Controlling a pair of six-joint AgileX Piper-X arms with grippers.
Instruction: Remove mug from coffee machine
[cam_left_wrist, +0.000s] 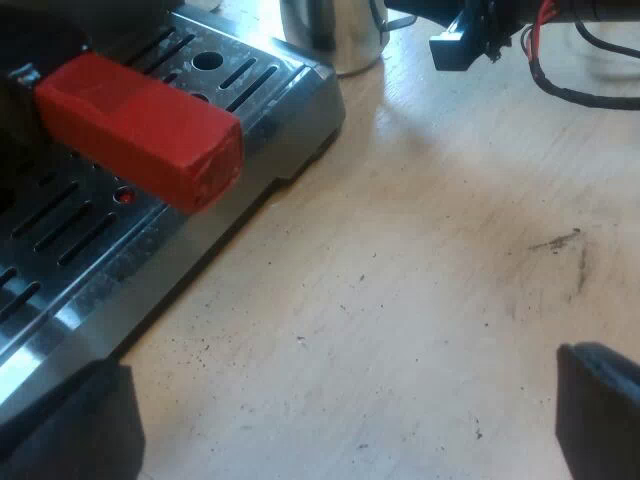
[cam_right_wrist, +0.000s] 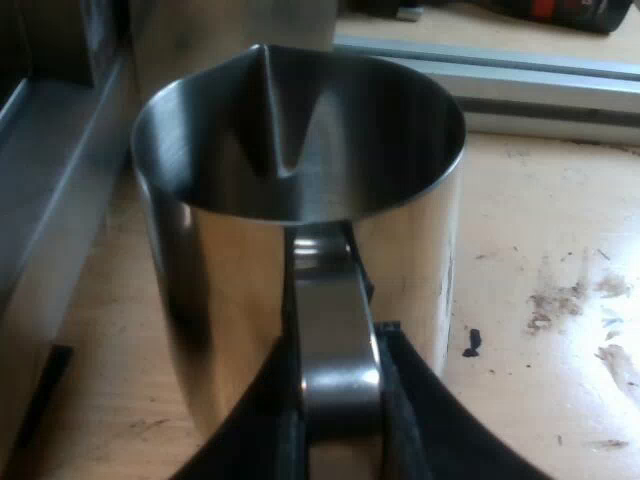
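Mug handle (cam_right_wrist: 335, 350) is clamped between the two black fingers (cam_right_wrist: 265, 435) of my right gripper (cam_right_wrist: 340, 435). The steel mug (cam_right_wrist: 300, 240) stands upright on the wooden table (cam_right_wrist: 540, 220), close beside the espresso machine (cam_right_wrist: 60, 200). My left gripper (cam_left_wrist: 335, 415) hangs over bare table, fingers spread wide and holding nothing, near the slotted drip tray (cam_left_wrist: 90, 240), above which the holder's red handle end (cam_left_wrist: 140, 130) juts out

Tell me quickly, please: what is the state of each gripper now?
The left gripper is open and holds nothing.
The right gripper is closed on the handle of the mug.
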